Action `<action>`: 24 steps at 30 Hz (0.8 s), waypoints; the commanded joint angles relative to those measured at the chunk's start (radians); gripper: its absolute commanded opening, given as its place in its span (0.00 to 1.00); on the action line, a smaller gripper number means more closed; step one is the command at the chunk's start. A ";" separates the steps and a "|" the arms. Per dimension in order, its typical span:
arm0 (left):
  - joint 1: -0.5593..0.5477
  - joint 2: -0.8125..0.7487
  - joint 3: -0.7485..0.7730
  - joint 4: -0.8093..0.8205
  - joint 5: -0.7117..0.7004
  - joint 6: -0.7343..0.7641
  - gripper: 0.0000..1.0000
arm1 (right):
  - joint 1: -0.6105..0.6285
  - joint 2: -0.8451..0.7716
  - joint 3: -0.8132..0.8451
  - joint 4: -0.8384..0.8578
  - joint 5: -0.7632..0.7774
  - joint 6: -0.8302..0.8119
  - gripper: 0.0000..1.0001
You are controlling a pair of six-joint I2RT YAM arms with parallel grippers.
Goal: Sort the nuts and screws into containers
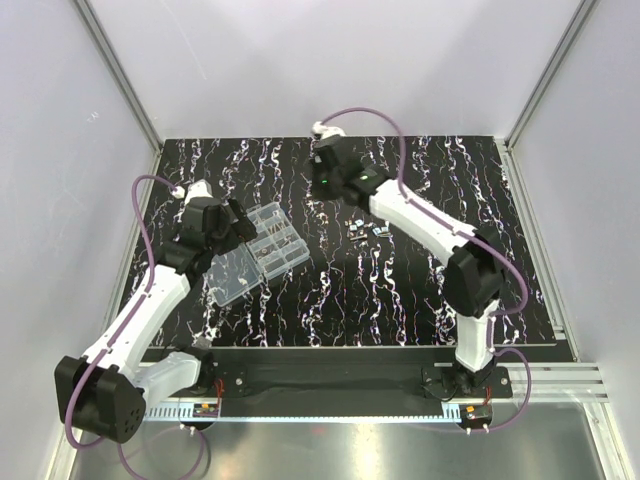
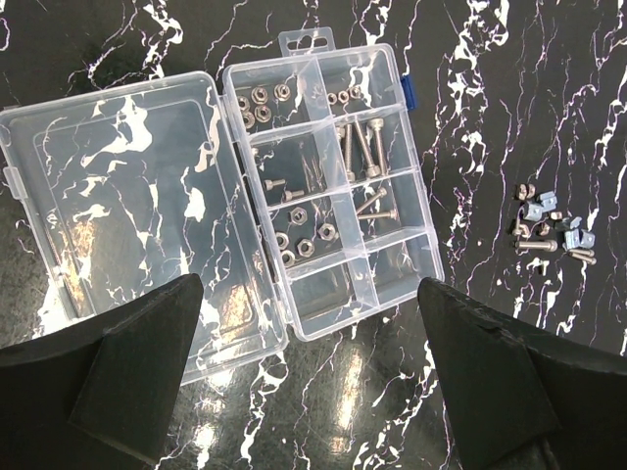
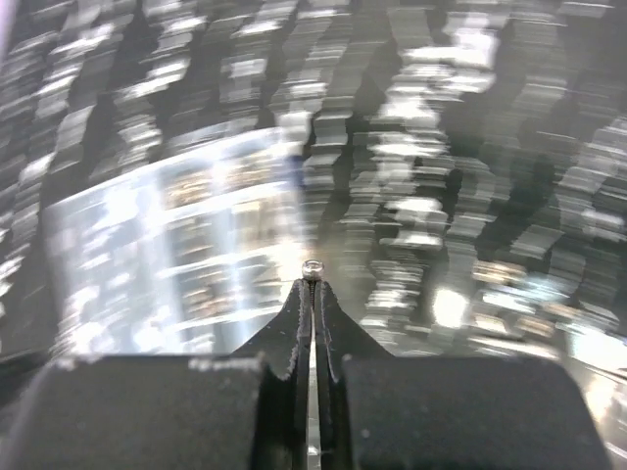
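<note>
Right gripper pinches 1 screw near the table's far edge; left gripper spread wide above the containers by the left edge, loose screws and nuts mid-table

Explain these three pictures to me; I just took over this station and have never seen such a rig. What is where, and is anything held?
Two white robot arms, each ending in a two-finger gripper, are bolted at the near edge of a black marbled table. The overhead view looks down on both; the other two come from cameras on each wrist, looking along its own fingers. On the table lie a clear organiser box, its lid open flat, with screws and nuts in several compartments, and a loose pile of hardware to its right. The left gripper hangs open and empty by the box. The right gripper is shut on a tiny silvery piece; the blur hides whether it is a screw or nut.
</note>
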 commanded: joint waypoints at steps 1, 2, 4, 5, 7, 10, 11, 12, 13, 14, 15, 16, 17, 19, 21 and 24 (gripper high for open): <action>-0.003 -0.039 0.007 0.019 -0.030 -0.002 0.99 | 0.071 0.102 0.070 0.035 -0.116 0.009 0.00; -0.004 -0.042 0.007 0.019 -0.032 -0.003 0.99 | 0.088 0.128 0.089 0.035 -0.121 0.014 0.00; -0.003 -0.047 0.006 0.023 -0.027 -0.003 0.99 | 0.127 0.211 0.168 0.003 -0.132 0.043 0.00; -0.003 -0.048 0.006 0.021 -0.029 -0.005 0.99 | 0.137 0.236 0.194 -0.010 -0.147 0.050 0.00; -0.003 -0.054 0.007 0.016 -0.033 -0.006 0.99 | 0.157 0.292 0.255 -0.039 -0.155 0.061 0.00; -0.003 -0.065 0.009 0.013 -0.044 -0.008 0.99 | 0.175 0.322 0.278 -0.063 -0.129 0.061 0.00; -0.003 -0.068 0.007 0.012 -0.049 -0.009 0.99 | 0.175 0.325 0.277 -0.069 -0.106 0.063 0.00; -0.003 -0.070 0.006 0.012 -0.049 -0.011 0.99 | 0.177 0.328 0.268 -0.076 -0.098 0.063 0.00; -0.004 -0.071 0.004 0.015 -0.049 -0.011 0.99 | 0.178 0.325 0.260 -0.083 -0.095 0.069 0.00; -0.003 -0.071 0.004 0.015 -0.047 -0.012 0.99 | 0.178 0.323 0.251 -0.086 -0.084 0.070 0.00; -0.003 -0.068 0.003 0.018 -0.044 -0.012 0.99 | 0.178 0.319 0.226 -0.085 -0.081 0.073 0.00; -0.003 -0.068 0.003 0.016 -0.043 -0.012 0.99 | 0.178 0.314 0.214 -0.074 -0.081 0.073 0.00; -0.003 -0.067 0.001 0.018 -0.039 -0.012 0.99 | 0.178 0.313 0.203 -0.068 -0.084 0.072 0.00; -0.004 -0.067 0.001 0.019 -0.036 -0.012 0.99 | 0.180 0.314 0.186 -0.056 -0.086 0.073 0.00; -0.003 -0.068 0.003 0.019 -0.038 -0.011 0.99 | 0.178 0.317 0.186 -0.048 -0.081 0.075 0.00; -0.003 -0.068 0.003 0.018 -0.043 -0.011 0.99 | 0.178 0.337 0.214 -0.056 -0.069 0.073 0.00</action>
